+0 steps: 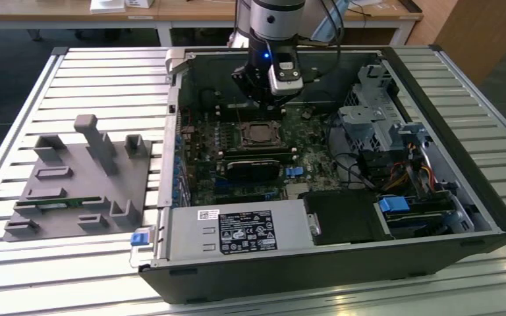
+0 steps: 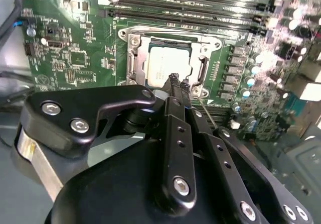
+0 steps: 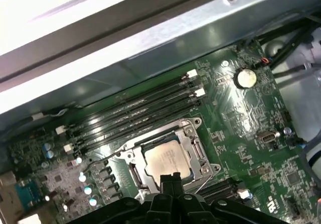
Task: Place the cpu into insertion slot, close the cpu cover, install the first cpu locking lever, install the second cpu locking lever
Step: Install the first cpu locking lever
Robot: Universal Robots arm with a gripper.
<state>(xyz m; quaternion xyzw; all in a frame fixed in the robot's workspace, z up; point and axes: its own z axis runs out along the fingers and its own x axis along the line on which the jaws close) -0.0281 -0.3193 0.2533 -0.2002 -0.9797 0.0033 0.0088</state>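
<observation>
The cpu lies flat in the insertion slot, its silver-grey face showing. The cpu cover is down around it as a silver frame. One thin wire locking lever sticks up from the socket on the side of the row of capacitors. My gripper hovers at the socket's edge, just over the cpu's rim, with its black fingers pressed together and nothing seen between them. In the exterior view the gripper hangs just behind the socket.
Long black memory slots run beside the socket. The open computer case lies on a slatted table, with a drive cage, cables and a power supply around the motherboard. A grey fixture block stands at the exterior view's left.
</observation>
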